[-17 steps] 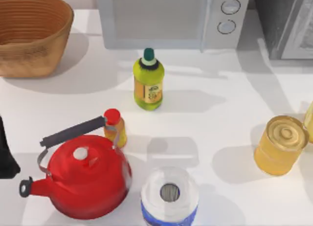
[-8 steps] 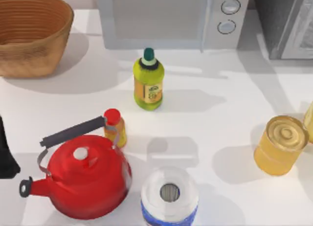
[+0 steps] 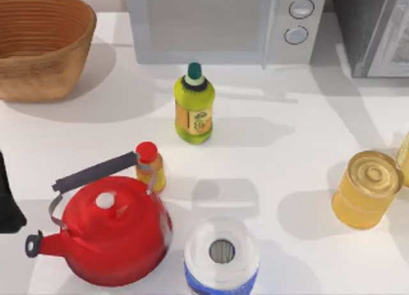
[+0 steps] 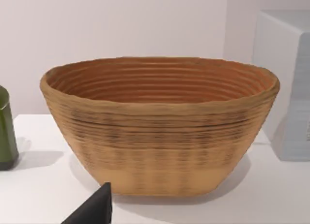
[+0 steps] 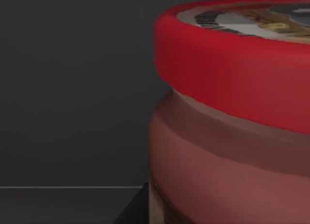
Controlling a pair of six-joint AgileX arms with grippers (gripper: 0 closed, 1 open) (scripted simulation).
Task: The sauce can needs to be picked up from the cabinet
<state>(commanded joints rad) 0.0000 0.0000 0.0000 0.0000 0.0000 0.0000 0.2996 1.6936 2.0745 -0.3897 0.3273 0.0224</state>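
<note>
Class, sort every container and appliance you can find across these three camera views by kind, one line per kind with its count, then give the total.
Cans: 2, the yellow-gold can and the sauce can
Bottles: 2, green-capped bottle, red-capped yellow bottle
Kettles: 1
Baskets: 1
Microwaves: 1
Cabinets: 1
Jars: 1
Total: 9

Woven basket (image 4: pixel 160 132); glossy red kettle (image 3: pixel 115 234).
</note>
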